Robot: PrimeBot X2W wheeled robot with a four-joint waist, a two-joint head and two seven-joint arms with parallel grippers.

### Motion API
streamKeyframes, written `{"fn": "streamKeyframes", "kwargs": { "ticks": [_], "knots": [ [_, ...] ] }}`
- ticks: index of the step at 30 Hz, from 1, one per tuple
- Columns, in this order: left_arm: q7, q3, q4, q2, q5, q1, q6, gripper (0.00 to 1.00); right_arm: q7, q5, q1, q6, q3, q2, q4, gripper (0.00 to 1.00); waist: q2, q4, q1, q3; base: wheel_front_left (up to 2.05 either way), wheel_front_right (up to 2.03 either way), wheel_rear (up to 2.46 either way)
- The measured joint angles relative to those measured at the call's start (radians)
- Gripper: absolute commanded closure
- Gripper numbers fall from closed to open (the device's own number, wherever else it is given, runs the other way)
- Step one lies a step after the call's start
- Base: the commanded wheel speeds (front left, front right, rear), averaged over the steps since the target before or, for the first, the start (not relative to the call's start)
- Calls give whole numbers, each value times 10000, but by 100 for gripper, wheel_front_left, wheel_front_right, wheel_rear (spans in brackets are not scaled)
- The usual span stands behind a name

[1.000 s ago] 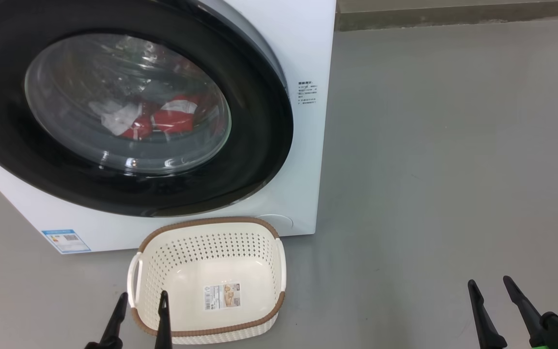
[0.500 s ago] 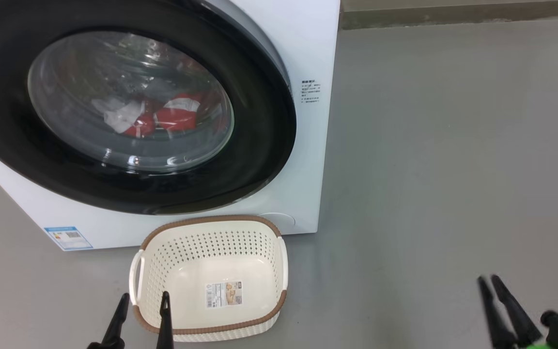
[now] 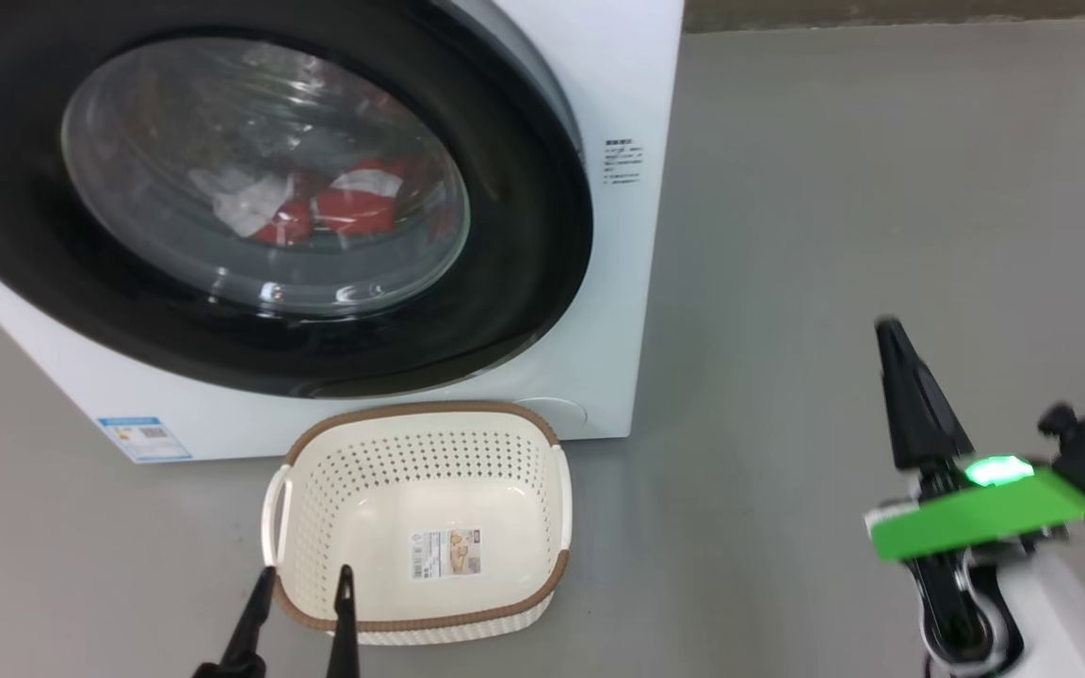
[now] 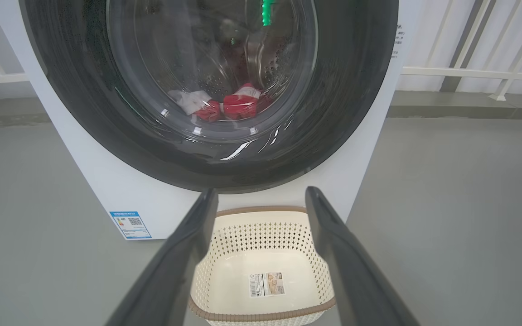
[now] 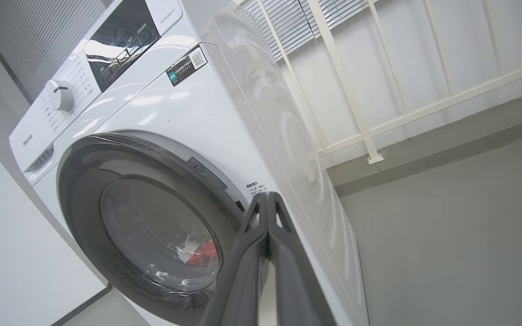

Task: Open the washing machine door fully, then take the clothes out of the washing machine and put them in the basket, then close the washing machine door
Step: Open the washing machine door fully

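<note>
The white washing machine (image 3: 618, 85) fills the upper left of the head view. Its round door (image 3: 528, 273), black-rimmed with a glass bowl, lies against the front. Red and white clothes (image 3: 345, 207) show through the glass, low in the drum. The cream basket (image 3: 420, 412) stands on the floor right below the door, with nothing in it but a paper label. My left gripper (image 3: 305, 572) hangs open at the basket's near left corner. My right gripper (image 3: 889, 330) is shut on nothing, raised over bare floor to the right of the machine. In the right wrist view, the right gripper (image 5: 268, 195) points at the door's right edge.
Grey floor (image 3: 882, 188) spreads to the right of the machine. A white railing (image 5: 365, 136) runs along the wall behind it. A control panel with a dial (image 5: 59, 95) sits on the machine's top front. A blue label (image 3: 145, 439) is stuck low on its front.
My right gripper has closed from open to shut and has risen from the lower right corner toward the machine. The head camera has shifted slightly. The left gripper stays open.
</note>
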Motion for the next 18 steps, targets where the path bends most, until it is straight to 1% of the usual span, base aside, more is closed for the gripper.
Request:
{"fn": "streamKeyframes", "kwargs": {
  "ticks": [4,10,15,18],
  "knots": [
    [0,-201,-4,2,-12,-8,0,0,-27,953,-794,0,527,-132,19,100,-1,171,0,71,0,0,0],
    [0,-497,-35,8,-130,-76,88,0,-29,2167,-1941,0,1269,-566,125,100,0,408,-1,408,0,0,0],
    [0,-734,-134,8,-324,-546,178,0,-29,3816,-2983,-2,2288,-1256,58,100,0,593,0,887,0,0,0],
    [0,-945,-163,8,-414,-880,236,0,-17,4798,-3630,0,2711,-1831,10,100,0,711,0,1238,0,0,0]
  ]
}}
